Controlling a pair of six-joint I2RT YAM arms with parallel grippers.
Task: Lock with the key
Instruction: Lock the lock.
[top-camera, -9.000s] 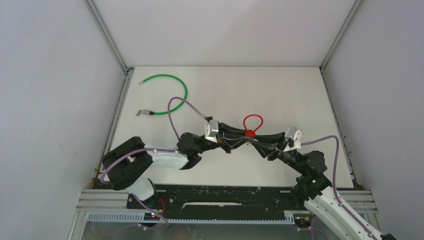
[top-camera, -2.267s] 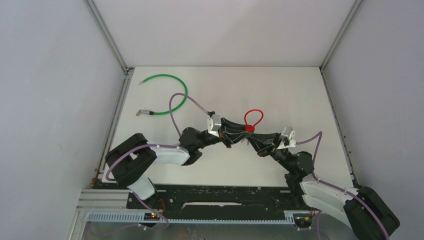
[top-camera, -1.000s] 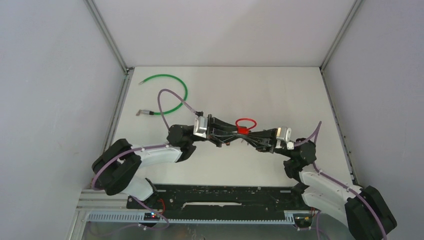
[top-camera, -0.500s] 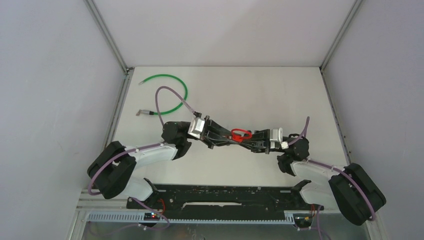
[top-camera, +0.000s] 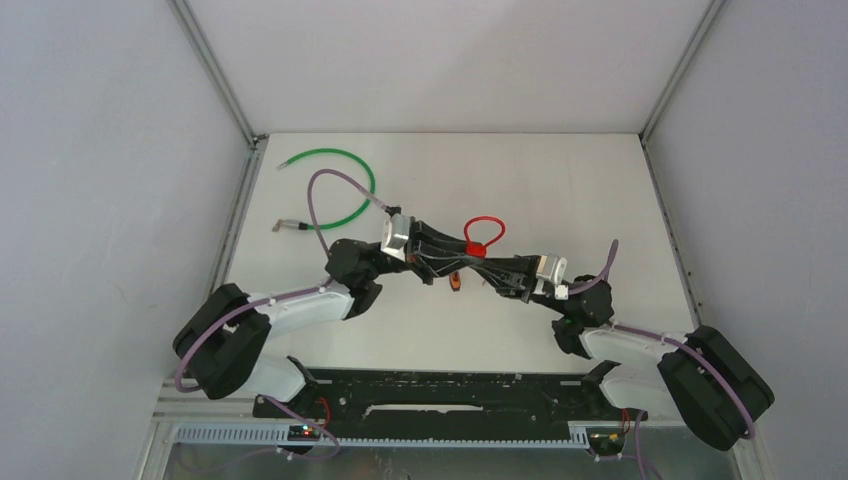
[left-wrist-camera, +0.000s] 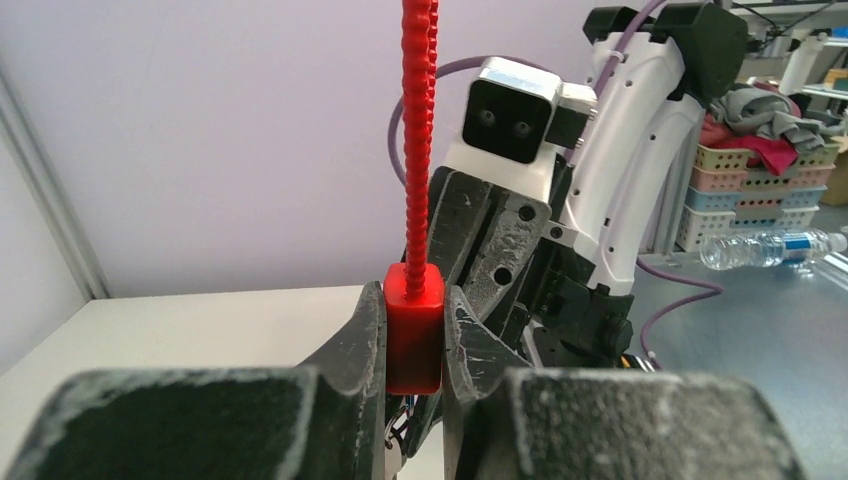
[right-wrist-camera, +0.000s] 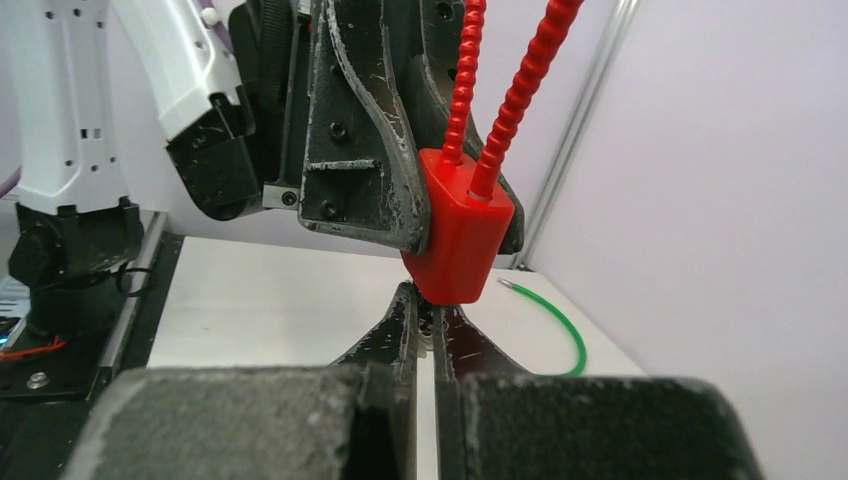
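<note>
The left gripper (left-wrist-camera: 414, 338) is clamped on the body of the red lock (right-wrist-camera: 458, 235), one finger flat against each side face. It holds the lock in the air, clear of the table (top-camera: 560, 180), with the ribbed red loop (right-wrist-camera: 520, 90) standing up out of the top. That grip probably serves two ends: it steadies the body against a twist, and it leaves the underside open to approach.

The right gripper (right-wrist-camera: 432, 300) sits directly beneath the lock, its jaws pressed together and its tips touching or almost touching the bottom face. This is where a keyhole would be, so the posture reads as a key being presented or turned. The key itself cannot be made out between the fingers, so it is not clear whether it is seated.

In the overhead view a small orange object (top-camera: 455, 283) shows just below the lock; what it is cannot be told. A green cable (top-camera: 371, 180) lies on the table well away from the lock, on the left arm's side, uninvolved.
</note>
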